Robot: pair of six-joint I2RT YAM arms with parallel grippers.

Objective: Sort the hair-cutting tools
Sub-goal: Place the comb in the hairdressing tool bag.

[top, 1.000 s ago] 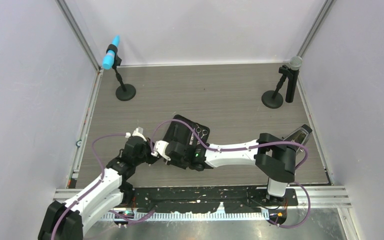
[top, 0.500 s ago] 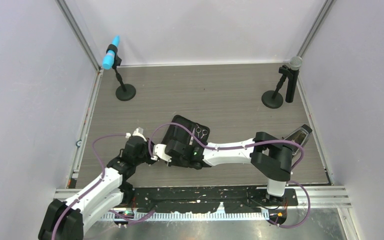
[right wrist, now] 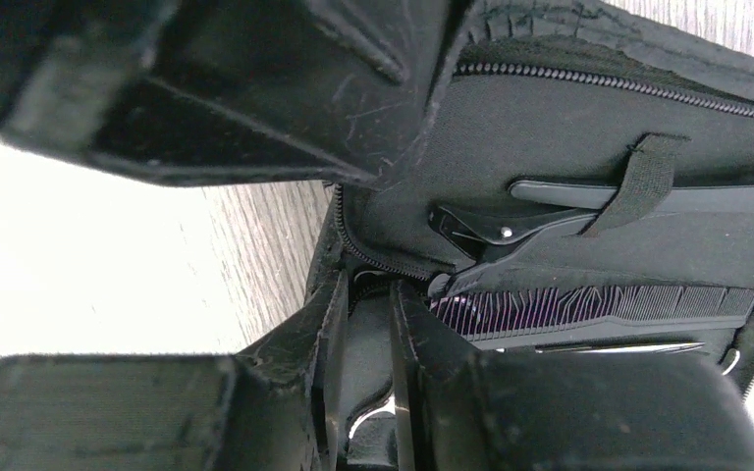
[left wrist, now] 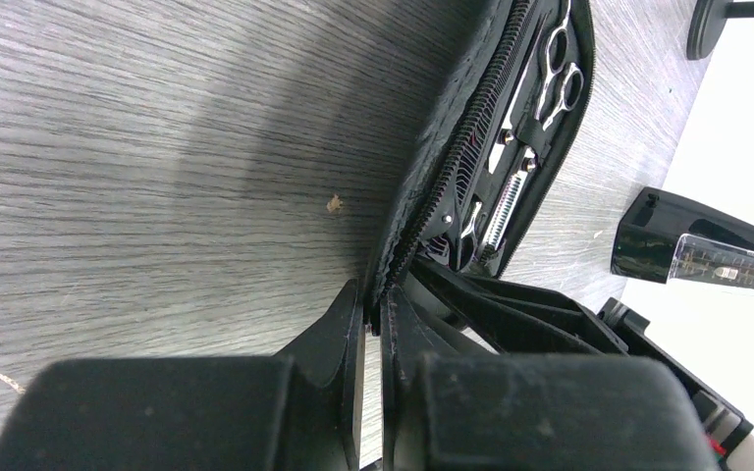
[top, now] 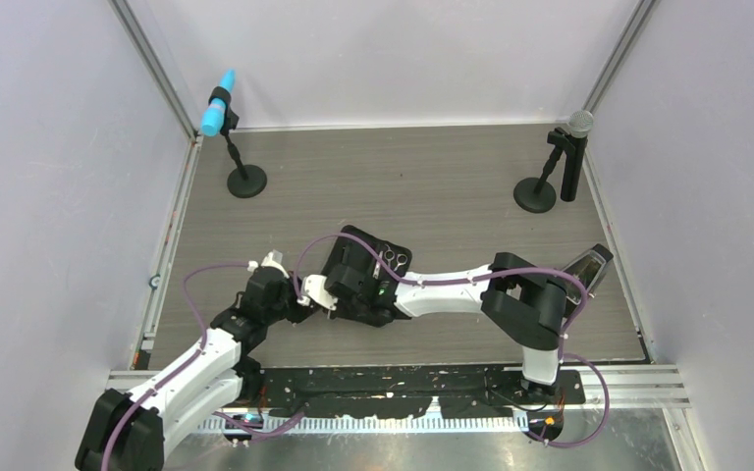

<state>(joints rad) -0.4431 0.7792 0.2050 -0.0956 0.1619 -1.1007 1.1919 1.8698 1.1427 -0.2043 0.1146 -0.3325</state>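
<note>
The left claw (left wrist: 374,312) is clenched on the raised edge of the zip case (left wrist: 422,186); the right claw (right wrist: 363,294) is nearly closed at the case's corner, on what I cannot tell

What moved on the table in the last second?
The right arm swung its elbow left, and the right gripper edged slightly farther from the bases, still closing at the case. The left gripper kept its pinch on the case's edge. The left arm, case and scissors stayed put.
</note>
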